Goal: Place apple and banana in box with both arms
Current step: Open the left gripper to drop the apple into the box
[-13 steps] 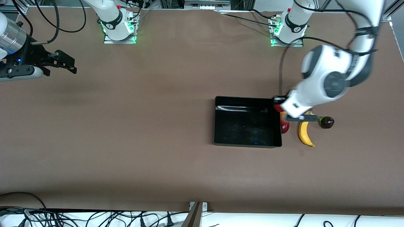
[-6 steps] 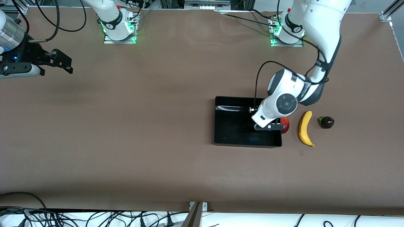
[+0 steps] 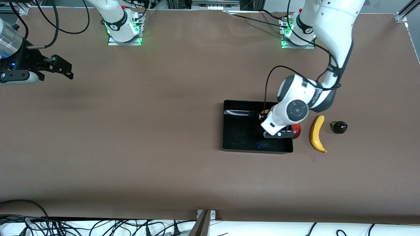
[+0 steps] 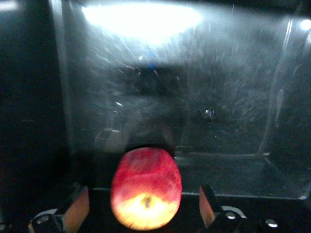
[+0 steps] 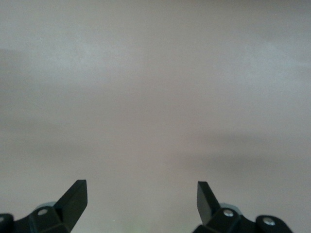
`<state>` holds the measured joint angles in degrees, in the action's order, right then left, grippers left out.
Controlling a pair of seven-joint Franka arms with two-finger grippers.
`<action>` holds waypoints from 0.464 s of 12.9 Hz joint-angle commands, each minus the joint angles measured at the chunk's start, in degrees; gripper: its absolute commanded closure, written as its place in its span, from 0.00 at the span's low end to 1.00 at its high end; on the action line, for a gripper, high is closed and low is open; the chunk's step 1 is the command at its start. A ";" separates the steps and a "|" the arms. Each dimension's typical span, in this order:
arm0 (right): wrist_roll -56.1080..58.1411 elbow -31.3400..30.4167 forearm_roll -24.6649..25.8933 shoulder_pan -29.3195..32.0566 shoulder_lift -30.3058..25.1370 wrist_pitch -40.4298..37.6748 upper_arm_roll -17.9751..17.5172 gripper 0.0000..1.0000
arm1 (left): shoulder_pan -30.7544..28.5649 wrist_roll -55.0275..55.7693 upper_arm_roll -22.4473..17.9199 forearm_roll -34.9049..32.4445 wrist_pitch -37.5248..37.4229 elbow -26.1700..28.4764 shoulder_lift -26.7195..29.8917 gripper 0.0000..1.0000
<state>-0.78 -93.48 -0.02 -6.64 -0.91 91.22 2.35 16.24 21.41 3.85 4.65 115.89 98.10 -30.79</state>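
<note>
Left gripper (image 4: 143, 213) over the box (image 3: 242, 144), right of frame centre, fingers (image 4: 77, 206) spread wide and clear of the apple (image 4: 146, 195) between them; apple seemingly released, resting inside or not hard to tell. Banana (image 3: 317, 133) on the table just right of the box. Right gripper (image 5: 141, 206) unclenched, empty, waiting at upper left.

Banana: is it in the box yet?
No. The banana lies on the table beside the box, toward the left arm's end, outside its walls.
</note>
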 commanded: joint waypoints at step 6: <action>-0.36 1.63 1.69 0.58 1.09 0.28 -0.59 0.00 | -15.70 -26.39 -3.06 -7.90 -10.18 -12.24 -4.45 0.00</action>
<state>-0.78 -93.28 0.71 -6.61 -0.36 91.66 2.31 2.16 1.32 0.16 -0.73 104.09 87.25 -30.86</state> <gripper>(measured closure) 0.000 0.000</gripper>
